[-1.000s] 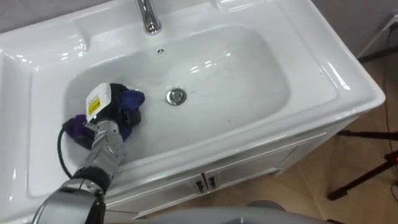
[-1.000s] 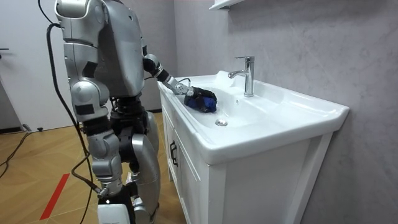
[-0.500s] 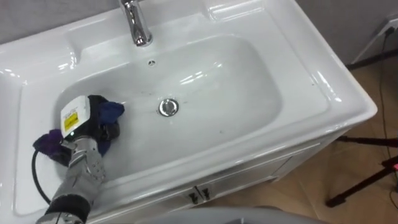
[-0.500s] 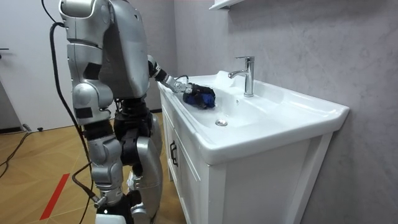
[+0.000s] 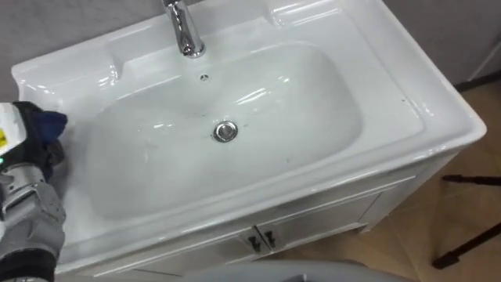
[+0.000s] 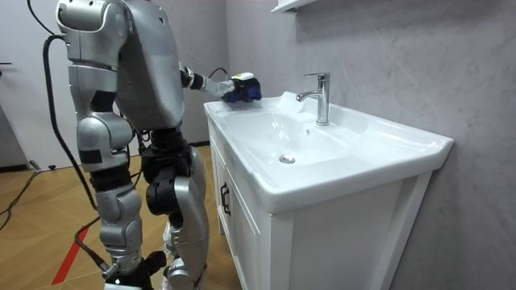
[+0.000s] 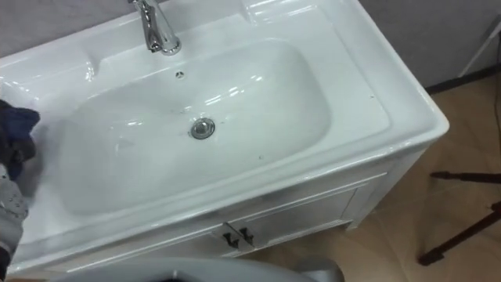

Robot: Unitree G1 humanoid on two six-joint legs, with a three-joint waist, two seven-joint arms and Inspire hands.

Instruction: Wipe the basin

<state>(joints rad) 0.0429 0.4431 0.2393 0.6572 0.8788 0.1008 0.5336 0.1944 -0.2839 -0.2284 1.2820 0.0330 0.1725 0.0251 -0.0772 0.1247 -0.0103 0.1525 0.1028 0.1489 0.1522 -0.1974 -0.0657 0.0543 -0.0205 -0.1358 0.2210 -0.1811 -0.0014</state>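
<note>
The white basin [image 5: 427,117] stands before me, with a chrome tap [image 5: 185,31] at the back and a round metal drain [image 5: 225,131] in the middle of the bowl. My left hand [image 5: 27,168] is at the picture's left edge, beside the basin's left rim, curled round a dark blue cloth [image 5: 48,124]. In the room view the left hand [image 6: 219,84] holds the blue cloth [image 6: 242,87] up in the air, above the basin's [image 6: 355,153] far end and clear of the bowl. I stand upright in front of the cabinet.
Under the basin is a white cabinet with two small dark door handles [image 5: 257,239]. A dark stand's legs [image 5: 468,249] lie on the wooden floor at the right. A grey wall rises behind the tap, with a shelf [image 6: 292,6] high up.
My left hand has lifted the blue cloth out of the bowl, up and to the left past the basin's rim. In the room view my body has straightened.
</note>
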